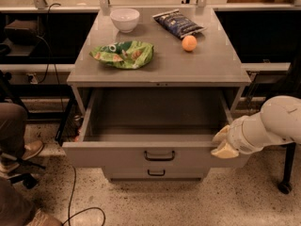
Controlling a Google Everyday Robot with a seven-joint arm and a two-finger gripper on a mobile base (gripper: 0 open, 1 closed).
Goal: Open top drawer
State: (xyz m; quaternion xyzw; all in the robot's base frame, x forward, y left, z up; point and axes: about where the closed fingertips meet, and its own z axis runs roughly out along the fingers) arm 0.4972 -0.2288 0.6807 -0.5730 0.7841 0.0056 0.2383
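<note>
The top drawer [117, 155] of the grey metal cabinet stands pulled far out and looks empty inside. A small dark loop handle [159, 155] sits at the centre of its front. My gripper [222, 144] is at the drawer's right front corner, at the end of a white arm that comes in from the right. A narrower grey drawer [155, 173] with a like handle shows just below, shut.
On the cabinet top [211, 65] lie a white bowl [124, 19], a green snack bag [123, 54], a dark blue chip bag [178, 22] and an orange [189, 43]. A person's leg and shoe [19, 145] are at the left. A cable [70, 197] lies on the floor.
</note>
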